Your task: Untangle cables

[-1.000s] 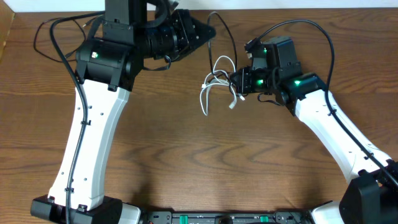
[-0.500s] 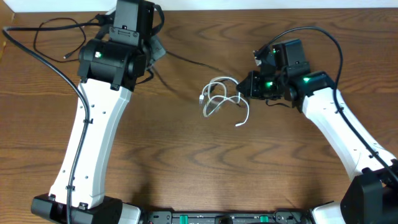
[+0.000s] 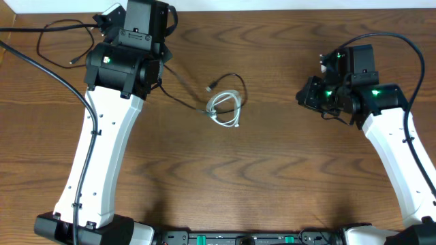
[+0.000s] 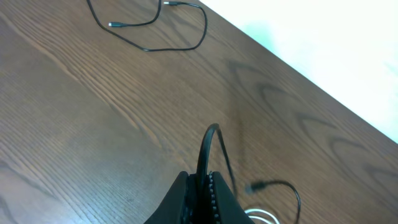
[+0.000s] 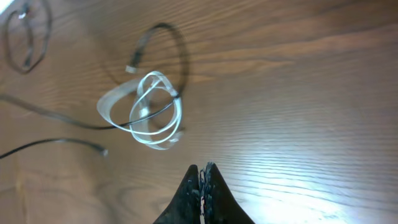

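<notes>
The white cable (image 3: 225, 109) lies coiled mid-table, with a black cable (image 3: 182, 101) threaded through it. That black cable runs left to my left gripper (image 3: 163, 66), where it is hidden under the arm in the overhead view. In the left wrist view the left gripper (image 4: 204, 182) is shut on this black cable (image 4: 209, 140), whose plug (image 4: 255, 185) lies by the white coil (image 4: 261, 216). My right gripper (image 3: 301, 95) is shut and empty, well right of the coil. It shows shut in its wrist view (image 5: 201, 176), below the white coil (image 5: 147, 113). A second black cable (image 3: 41, 41) lies loose at the far left.
The second black cable also shows in the left wrist view (image 4: 203, 25) and in the right wrist view (image 5: 25, 37). A thick black robot cable (image 3: 61, 75) sweeps along the left arm. The table's far edge (image 3: 272, 9) meets a white wall.
My right gripper let go of the white cable and drew back to the right. My left gripper swung left with the black cable, dragging the white coil left.
</notes>
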